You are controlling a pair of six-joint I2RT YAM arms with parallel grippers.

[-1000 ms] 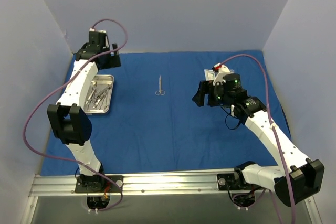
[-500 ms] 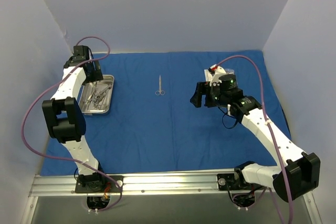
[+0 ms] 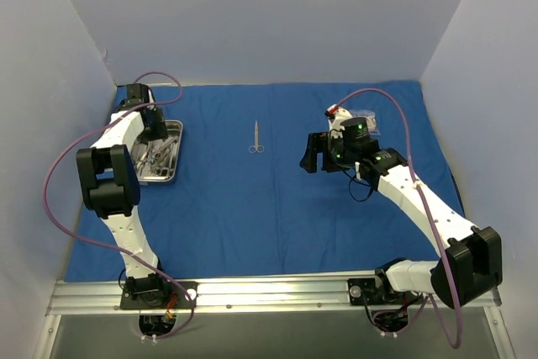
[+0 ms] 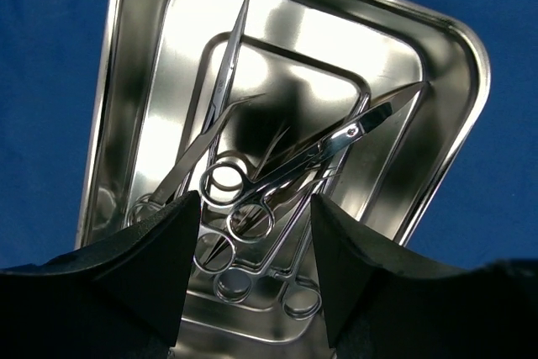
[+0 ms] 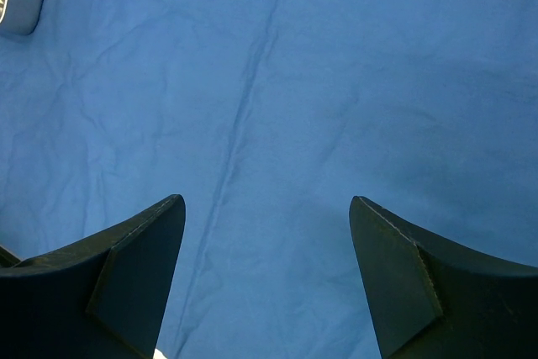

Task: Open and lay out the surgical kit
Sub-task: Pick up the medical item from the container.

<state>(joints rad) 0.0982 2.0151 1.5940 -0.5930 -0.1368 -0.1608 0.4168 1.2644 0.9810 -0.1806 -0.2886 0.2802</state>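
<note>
The blue cloth (image 3: 277, 208) lies spread flat over the worktop. At its far left stands the steel tray (image 4: 461, 115), holding a tangle of silver clamps (image 4: 277, 178) and thinner pieces, their ring handles overlapping toward the near end. The left gripper (image 4: 256, 201) hangs right over that end of the tray. Its jaws are apart, with several ring handles showing in the gap between them, and I cannot tell whether either jaw touches one.

One more clamp (image 3: 255, 138) lies alone on the cloth at far centre, well apart from the tray. The right gripper (image 5: 267, 200) is open over bare cloth to the right of it, holding nothing. A packet (image 3: 363, 113) sits at the far right, just beyond the right arm.
</note>
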